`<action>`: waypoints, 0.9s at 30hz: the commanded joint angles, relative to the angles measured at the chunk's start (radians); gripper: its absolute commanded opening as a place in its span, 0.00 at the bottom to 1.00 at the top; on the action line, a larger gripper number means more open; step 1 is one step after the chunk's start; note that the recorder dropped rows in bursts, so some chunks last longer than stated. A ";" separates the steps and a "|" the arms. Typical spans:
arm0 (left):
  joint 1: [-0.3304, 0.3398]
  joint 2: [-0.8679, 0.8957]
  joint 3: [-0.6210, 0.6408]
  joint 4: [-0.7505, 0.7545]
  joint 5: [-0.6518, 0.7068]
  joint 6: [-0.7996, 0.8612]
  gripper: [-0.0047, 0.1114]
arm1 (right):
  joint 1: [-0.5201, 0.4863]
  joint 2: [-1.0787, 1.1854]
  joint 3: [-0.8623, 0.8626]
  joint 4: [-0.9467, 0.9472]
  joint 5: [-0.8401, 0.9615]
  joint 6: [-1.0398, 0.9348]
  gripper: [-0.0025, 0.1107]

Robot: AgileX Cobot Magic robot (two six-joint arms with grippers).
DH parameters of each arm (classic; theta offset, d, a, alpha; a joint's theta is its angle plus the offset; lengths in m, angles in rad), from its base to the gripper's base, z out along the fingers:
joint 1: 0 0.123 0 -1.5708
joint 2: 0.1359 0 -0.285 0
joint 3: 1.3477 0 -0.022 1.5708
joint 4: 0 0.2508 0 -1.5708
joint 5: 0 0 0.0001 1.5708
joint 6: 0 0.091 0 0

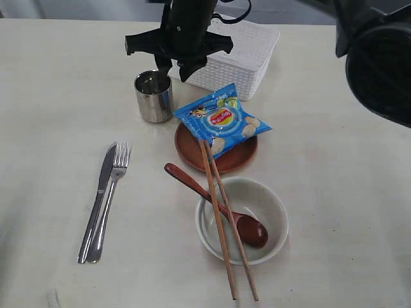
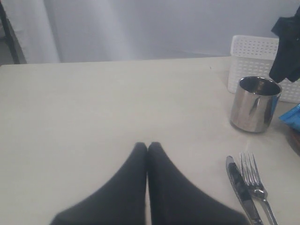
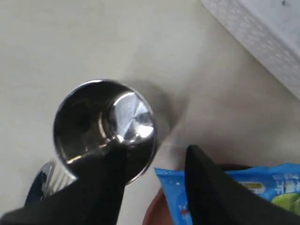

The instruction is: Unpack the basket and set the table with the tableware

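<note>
The white basket point(image 1: 241, 54) stands at the back of the table point(image 1: 51, 96). A steel cup point(image 1: 154, 96) stands upright in front of its left corner. My right gripper point(image 1: 176, 67) hangs open just above the cup and holds nothing; in the right wrist view the gripper point(image 3: 154, 149) has one finger over the cup point(image 3: 105, 129) and the other over the blue chip bag point(image 3: 234, 187). That bag point(image 1: 223, 120) lies on the reddish-brown plate point(image 1: 221, 157). Chopsticks point(image 1: 225, 224) and a spoon point(image 1: 218, 206) rest across the off-white bowl point(image 1: 270, 205). Knife point(image 1: 97, 202) and fork point(image 1: 112, 192) lie together on the left. My left gripper point(image 2: 148, 145) is shut and empty over bare table.
A large dark part of an arm point(image 1: 379, 58) fills the upper right corner of the exterior view. In the left wrist view the cup point(image 2: 255, 104), the basket point(image 2: 255, 54), the knife point(image 2: 241, 187) and the fork point(image 2: 255, 180) sit off to one side.
</note>
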 commanded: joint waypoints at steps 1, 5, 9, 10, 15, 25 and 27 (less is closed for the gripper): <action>-0.007 -0.004 0.002 -0.003 -0.006 0.001 0.04 | -0.004 0.021 -0.013 -0.040 -0.021 0.027 0.37; -0.007 -0.004 0.002 -0.003 -0.006 0.001 0.04 | -0.004 0.040 -0.013 -0.004 -0.056 0.027 0.37; -0.007 -0.004 0.002 -0.003 -0.006 0.001 0.04 | -0.004 0.046 -0.013 0.024 -0.087 0.020 0.37; -0.007 -0.004 0.002 -0.003 -0.006 0.001 0.04 | -0.004 0.049 -0.013 0.028 -0.087 0.020 0.37; -0.007 -0.004 0.002 -0.003 -0.006 0.001 0.04 | -0.004 0.050 -0.013 0.032 -0.057 0.009 0.34; -0.007 -0.004 0.002 0.004 -0.006 0.001 0.04 | 0.025 0.050 -0.013 0.051 -0.025 -0.053 0.02; -0.007 -0.004 0.002 0.004 -0.006 0.001 0.04 | 0.033 0.050 -0.013 0.053 -0.018 -0.056 0.02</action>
